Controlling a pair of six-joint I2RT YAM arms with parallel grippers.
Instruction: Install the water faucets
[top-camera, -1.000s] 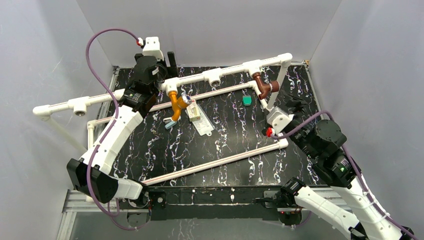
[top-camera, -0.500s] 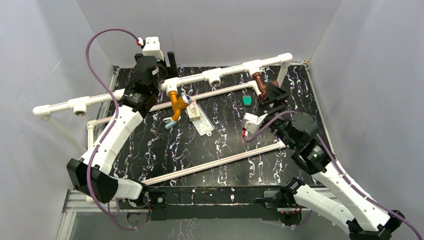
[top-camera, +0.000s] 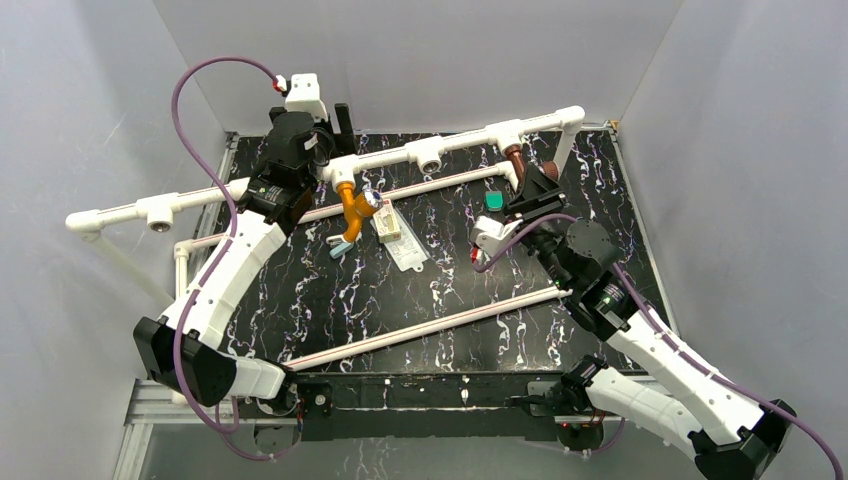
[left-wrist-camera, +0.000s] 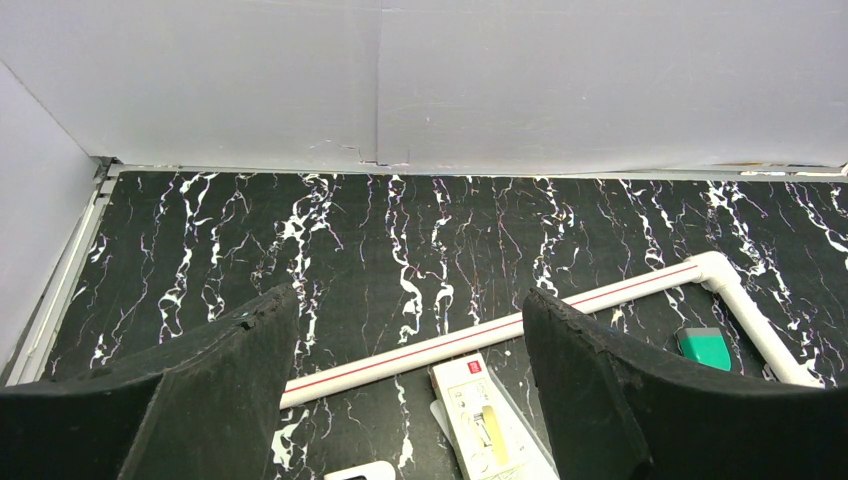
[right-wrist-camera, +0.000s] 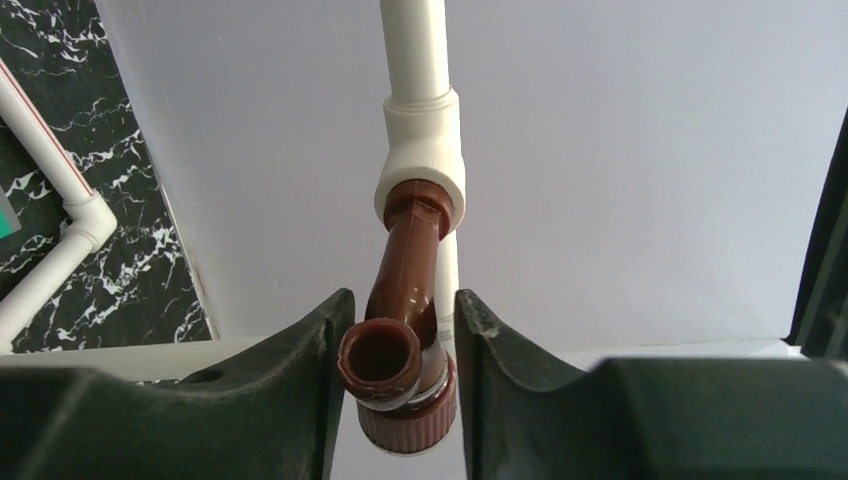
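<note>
Right gripper (right-wrist-camera: 405, 296) has swung in from the right edge and now clamps the brown faucet (right-wrist-camera: 412, 250), which sits in a tee of the pipe (top-camera: 465, 142) near the far right corner. My left gripper (left-wrist-camera: 410, 300) hangs with fingers apart, holding nothing. Orange faucet (top-camera: 353, 212) hangs from the pipe by the far edge, left of centre.

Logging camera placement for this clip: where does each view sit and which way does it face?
Top external: above and behind the bases, looking down on the table; left arm and right arm show.
Left wrist: on the left arm, facing the back wall; open left hand frames it.
Right wrist: looks along the brown faucet to its white tee; right hand pinches it.
Shared: green piece, top and left wrist.
</note>
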